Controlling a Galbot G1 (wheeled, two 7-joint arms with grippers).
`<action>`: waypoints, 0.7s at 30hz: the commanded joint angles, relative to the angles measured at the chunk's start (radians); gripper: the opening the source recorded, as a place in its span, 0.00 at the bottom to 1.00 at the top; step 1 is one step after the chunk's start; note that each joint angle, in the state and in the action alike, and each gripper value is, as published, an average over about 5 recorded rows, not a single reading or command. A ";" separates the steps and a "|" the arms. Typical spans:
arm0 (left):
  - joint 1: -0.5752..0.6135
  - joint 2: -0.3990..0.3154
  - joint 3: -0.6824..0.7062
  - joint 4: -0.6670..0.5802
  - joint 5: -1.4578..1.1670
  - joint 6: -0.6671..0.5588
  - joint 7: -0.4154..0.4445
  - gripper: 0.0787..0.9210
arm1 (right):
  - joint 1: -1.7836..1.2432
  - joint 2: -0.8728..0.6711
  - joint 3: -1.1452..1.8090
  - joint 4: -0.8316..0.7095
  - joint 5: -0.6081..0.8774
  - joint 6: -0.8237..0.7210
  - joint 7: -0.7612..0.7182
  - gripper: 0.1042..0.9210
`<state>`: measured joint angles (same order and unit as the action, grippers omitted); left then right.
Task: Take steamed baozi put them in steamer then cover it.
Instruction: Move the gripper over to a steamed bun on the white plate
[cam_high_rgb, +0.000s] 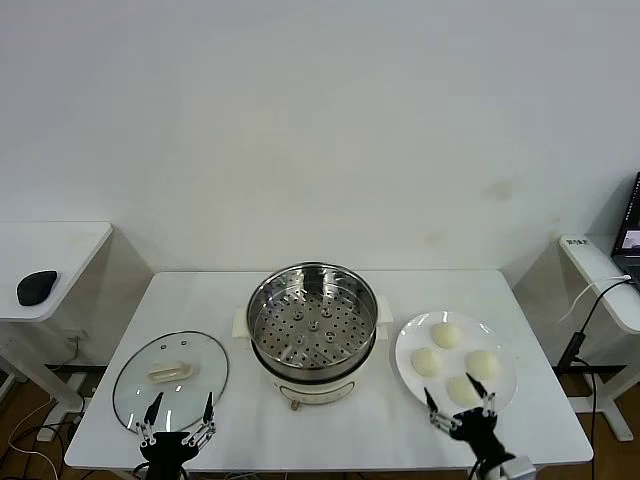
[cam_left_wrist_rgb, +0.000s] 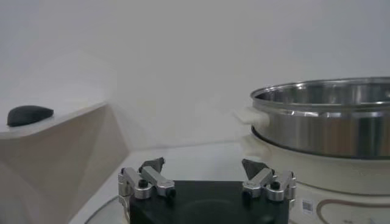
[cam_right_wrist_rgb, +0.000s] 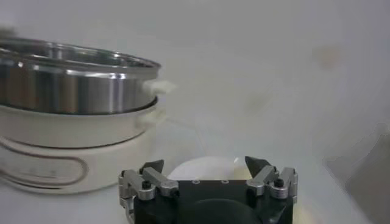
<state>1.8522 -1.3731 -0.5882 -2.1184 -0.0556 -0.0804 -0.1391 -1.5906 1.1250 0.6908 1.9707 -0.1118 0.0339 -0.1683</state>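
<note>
- Baozi (cam_high_rgb: 447, 335): four cream-white buns lay together on a white plate (cam_high_rgb: 409, 345) at the right of the surface (cam_high_rgb: 200, 295), none in the steamer.
- Steamer (cam_high_rgb: 312, 322) stood at the middle of the surface, a shiny steel pot on a cream-white base, its perforated tray bare and uncovered.
- Cover (cam_high_rgb: 171, 381), clear glass with a cream-white bar handle, lay flat at the left of the surface, apart from the steamer.
- Left gripper (cam_high_rgb: 180, 416) hung over the near rim of the cover, jaws spread wide and holding nothing; in the left wrist view the left gripper (cam_left_wrist_rgb: 205, 171) showed a clear gap between its tips, with the steamer's side off to the right.
- Right gripper (cam_high_rgb: 461, 404) hung over the near edge of the plate, close to the nearest bun, jaws spread wide and gripping nothing; in the right wrist view the right gripper (cam_right_wrist_rgb: 206, 169) showed the plate's pale edge between the tips.
- A black object (cam_high_rgb: 37, 287) sat on a side desk (cam_high_rgb: 75, 240) at the far left.
- A dark screen edge (cam_high_rgb: 630, 228) and a cable (cam_high_rgb: 600, 300) showed at the far right.
</note>
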 joint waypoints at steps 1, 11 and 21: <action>-0.008 -0.002 -0.021 0.004 0.030 0.002 -0.004 0.88 | 0.275 -0.257 0.051 -0.118 -0.354 0.014 -0.102 0.88; -0.012 -0.012 -0.040 0.010 0.063 -0.003 -0.006 0.88 | 0.738 -0.560 -0.351 -0.319 -0.339 -0.101 -0.396 0.88; -0.011 -0.017 -0.056 0.029 0.064 -0.032 -0.030 0.88 | 1.388 -0.644 -1.126 -0.553 -0.119 -0.152 -0.749 0.88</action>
<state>1.8424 -1.3868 -0.6326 -2.0940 0.0020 -0.0905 -0.1529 -0.7512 0.6256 0.1333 1.6120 -0.3201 -0.0694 -0.6265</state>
